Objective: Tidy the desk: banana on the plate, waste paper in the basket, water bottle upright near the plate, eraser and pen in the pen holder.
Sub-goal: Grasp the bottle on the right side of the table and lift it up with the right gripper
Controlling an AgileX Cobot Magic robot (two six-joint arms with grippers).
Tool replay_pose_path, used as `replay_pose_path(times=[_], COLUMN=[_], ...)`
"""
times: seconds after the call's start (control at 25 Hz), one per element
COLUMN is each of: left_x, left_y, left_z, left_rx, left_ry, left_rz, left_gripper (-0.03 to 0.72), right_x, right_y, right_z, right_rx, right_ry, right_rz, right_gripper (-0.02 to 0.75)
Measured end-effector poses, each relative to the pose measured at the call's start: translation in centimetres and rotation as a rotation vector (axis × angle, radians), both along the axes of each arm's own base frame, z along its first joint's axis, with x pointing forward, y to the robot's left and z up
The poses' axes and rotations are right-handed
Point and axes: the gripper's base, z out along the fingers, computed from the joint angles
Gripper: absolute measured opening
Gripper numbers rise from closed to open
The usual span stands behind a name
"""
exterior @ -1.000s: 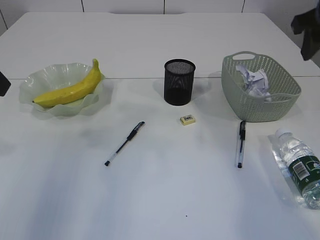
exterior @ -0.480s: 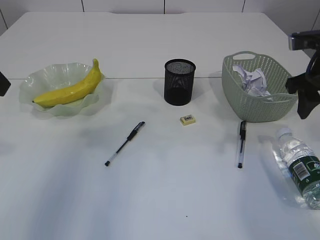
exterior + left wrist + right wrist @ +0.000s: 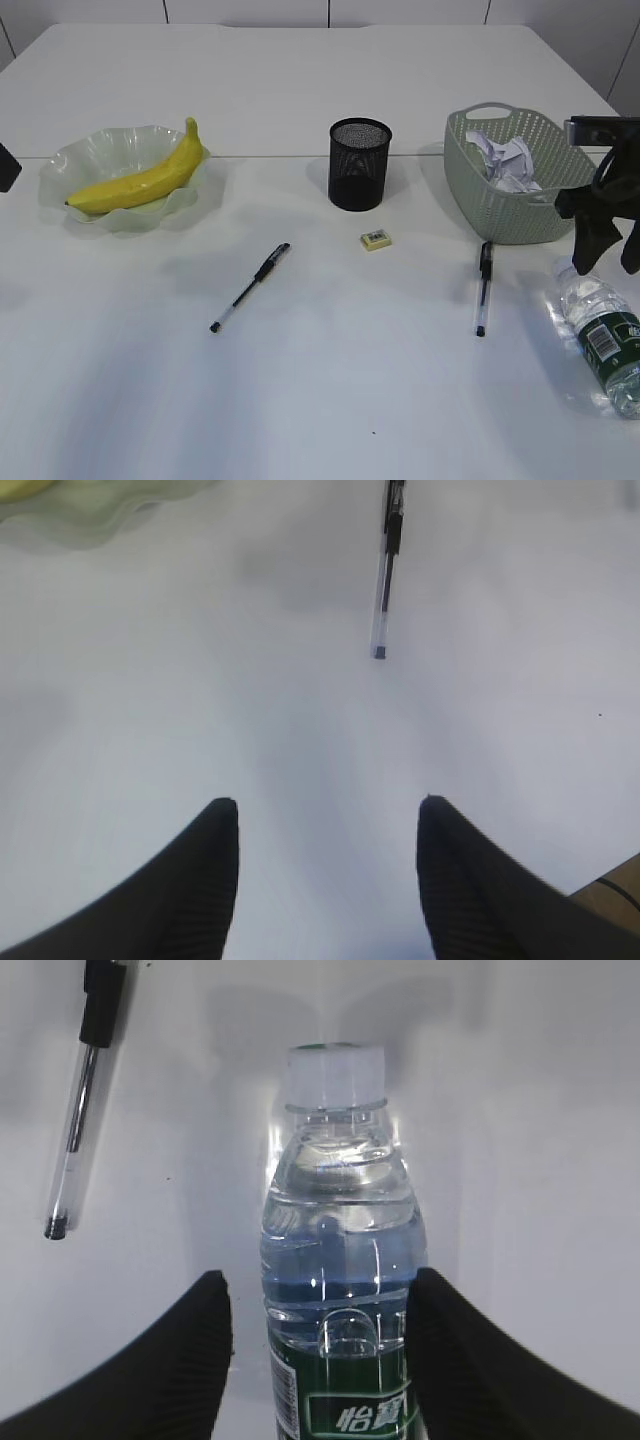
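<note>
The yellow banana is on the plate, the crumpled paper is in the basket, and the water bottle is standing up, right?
Not quite. The clear plastic water bottle with the green label is lying on its side on the white table, as the exterior view shows. The yellow banana is on the pale green wavy plate, and the crumpled white paper is in the grey-green woven basket.

Bare desk (image 3: 330, 390) lies open across the near middle. At right, the basket (image 3: 500, 205) stands just far of the lying water bottle (image 3: 600, 335), a pen (image 3: 482, 288) to its left.
</note>
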Motion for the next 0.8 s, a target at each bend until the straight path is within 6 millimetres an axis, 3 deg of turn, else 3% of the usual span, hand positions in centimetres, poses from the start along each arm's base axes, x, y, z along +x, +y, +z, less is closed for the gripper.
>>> replay_pose_path(times=[0.32, 0.6, 0.8], left_x=[0.0, 0.0, 0.0], left_y=[0.0, 0.0, 0.0], left_z=[0.0, 0.0, 0.0], left_rx=[0.000, 0.000, 0.000], left_ry=[0.000, 0.000, 0.000], left_rz=[0.000, 0.000, 0.000], left_gripper=[0.414, 0.414, 0.414], right_x=[-0.3, -2.0, -1.5], right_y=[0.0, 0.1, 0.2], right_z=[-0.8, 1.6, 0.5], right_rx=[0.000, -0.004, 0.018], right_ry=[0.067, -0.014, -0.021], right_rz=[0.007, 0.024, 0.014], right_gripper=[0.428, 0.429, 0.429])
